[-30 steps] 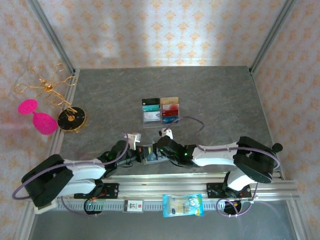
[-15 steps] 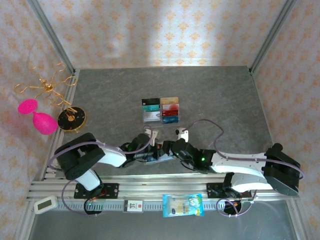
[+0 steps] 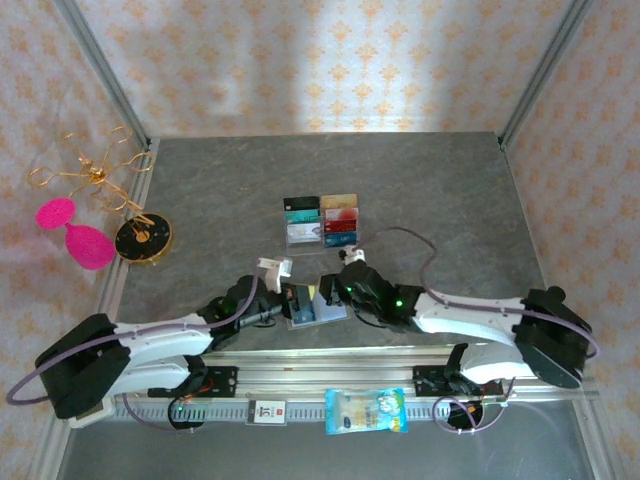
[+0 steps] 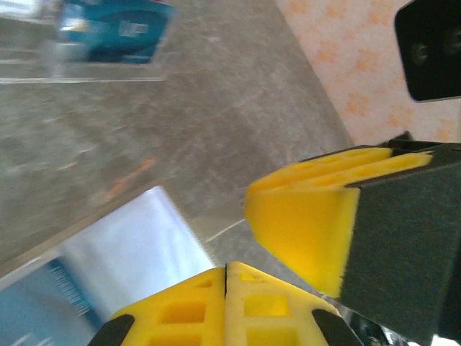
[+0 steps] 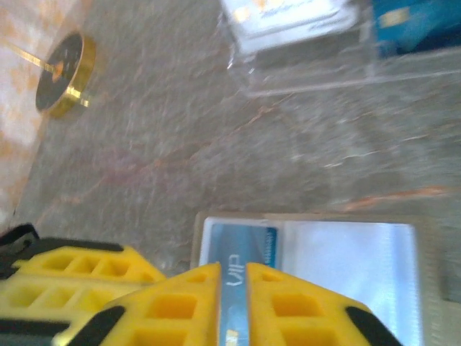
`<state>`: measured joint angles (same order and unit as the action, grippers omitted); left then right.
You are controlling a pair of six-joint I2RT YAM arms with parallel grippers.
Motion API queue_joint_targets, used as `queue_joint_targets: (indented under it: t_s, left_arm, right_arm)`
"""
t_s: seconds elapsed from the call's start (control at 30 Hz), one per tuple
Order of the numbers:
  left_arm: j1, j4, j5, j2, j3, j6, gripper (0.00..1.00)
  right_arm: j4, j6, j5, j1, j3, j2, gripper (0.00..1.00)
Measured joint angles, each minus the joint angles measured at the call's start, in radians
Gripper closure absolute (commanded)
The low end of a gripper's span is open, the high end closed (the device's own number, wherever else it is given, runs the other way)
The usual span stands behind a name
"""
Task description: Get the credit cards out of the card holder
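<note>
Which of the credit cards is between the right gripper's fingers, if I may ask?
None yet, the blue VIP card is still in the card holder; the other cards lie in the clear tray.

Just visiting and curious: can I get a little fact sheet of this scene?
Card holder: small grey-tan bifold wallet, open flat on grey stone-look table
Right hand: part open and empty, above blue plastic card in its pocket
Left hand: shut, beside the holder
Further back: clear acrylic tray with more cards

L gripper point(image 4: 225, 282) closed, card holder point(image 4: 137, 241) open nearby
</note>
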<state>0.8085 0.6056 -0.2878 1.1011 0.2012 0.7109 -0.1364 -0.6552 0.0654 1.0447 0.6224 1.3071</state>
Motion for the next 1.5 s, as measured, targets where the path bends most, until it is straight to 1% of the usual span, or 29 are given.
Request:
queue_joint_targets:
  t_s: [0.1, 0.17, 0.4, 0.7, 0.9, 1.0, 1.13, 1.3, 1.5]
  left_arm:
    - [-0.034, -0.048, 0.015, -0.024, -0.053, -0.001, 1.0]
    - [-0.039, -0.083, 0.021, -0.022, -0.067, -0.003, 1.0]
    - [-0.051, -0.123, 0.043, 0.043, -0.068, -0.044, 1.0]
    - [-0.052, -0.148, 0.066, 0.089, -0.056, -0.09, 1.0]
    - [-0.052, -0.109, 0.065, 0.132, -0.05, -0.092, 1.0]
    - [-0.052, -0.096, 0.065, 0.147, -0.045, -0.092, 1.0]
    - [-0.056, -0.069, 0.062, 0.167, -0.045, -0.095, 1.0]
    - [-0.058, -0.059, 0.06, 0.171, -0.045, -0.1, 1.0]
    - [-0.058, -0.081, 0.06, 0.153, -0.045, -0.104, 1.0]
  right_arm:
    - [-0.01, 0.018, 0.102, -0.014, 0.049, 0.099, 0.87]
    - [-0.015, 0.022, 0.155, -0.025, 0.063, 0.154, 0.87]
    - [-0.014, 0.025, 0.254, -0.054, 0.089, 0.285, 0.86]
    - [-0.012, 0.024, 0.256, -0.066, 0.1, 0.336, 0.84]
    - [-0.013, 0.02, 0.255, -0.067, 0.1, 0.352, 0.83]
    - [-0.012, 0.017, 0.253, -0.071, 0.1, 0.352, 0.87]
    - [-0.011, 0.003, 0.25, -0.081, 0.099, 0.353, 1.0]
    - [-0.037, -0.016, 0.241, -0.086, 0.077, 0.345, 1.0]
    - [-0.03, -0.034, 0.203, -0.085, 0.029, 0.262, 1.0]
